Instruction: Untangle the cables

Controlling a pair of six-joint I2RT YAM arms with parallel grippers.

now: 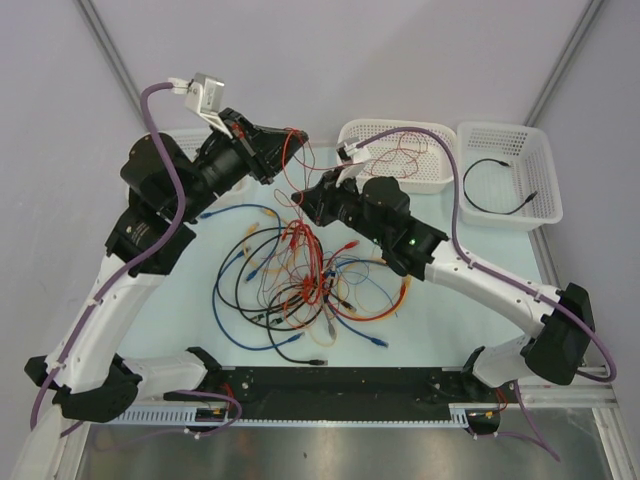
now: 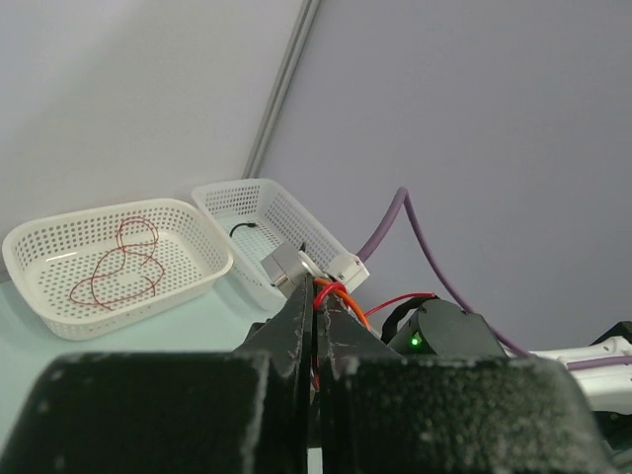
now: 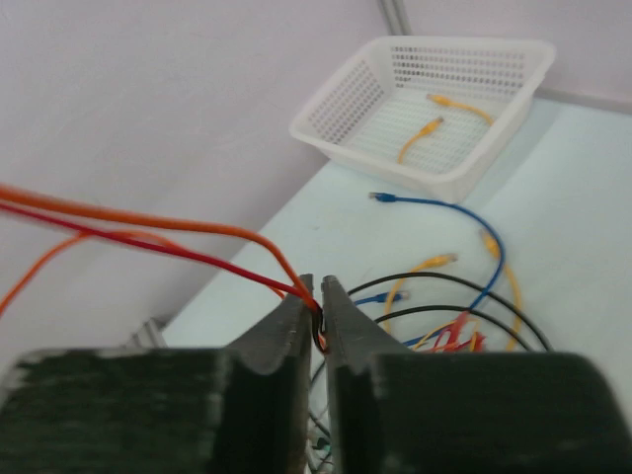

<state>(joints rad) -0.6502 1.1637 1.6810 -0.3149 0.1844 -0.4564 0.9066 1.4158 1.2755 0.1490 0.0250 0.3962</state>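
The cables (image 1: 300, 280) lie in a tangled heap of red, orange, yellow, blue and black loops in the middle of the table. My left gripper (image 1: 285, 160) is raised above the far side of the heap. In the left wrist view it (image 2: 318, 296) is shut on red and orange cable strands (image 2: 341, 296). My right gripper (image 1: 303, 200) is close beside it. In the right wrist view it (image 3: 318, 308) is shut on red and orange strands (image 3: 197, 237) that run in a slack curve to the left. Strands hang from both grippers down to the heap.
Two white baskets stand at the back right: one (image 1: 395, 155) holds a thin red wire, the other (image 1: 505, 175) a black cable. A third basket (image 3: 434, 109), with yellow cables, stands at the back left, mostly hidden behind my left arm in the top view.
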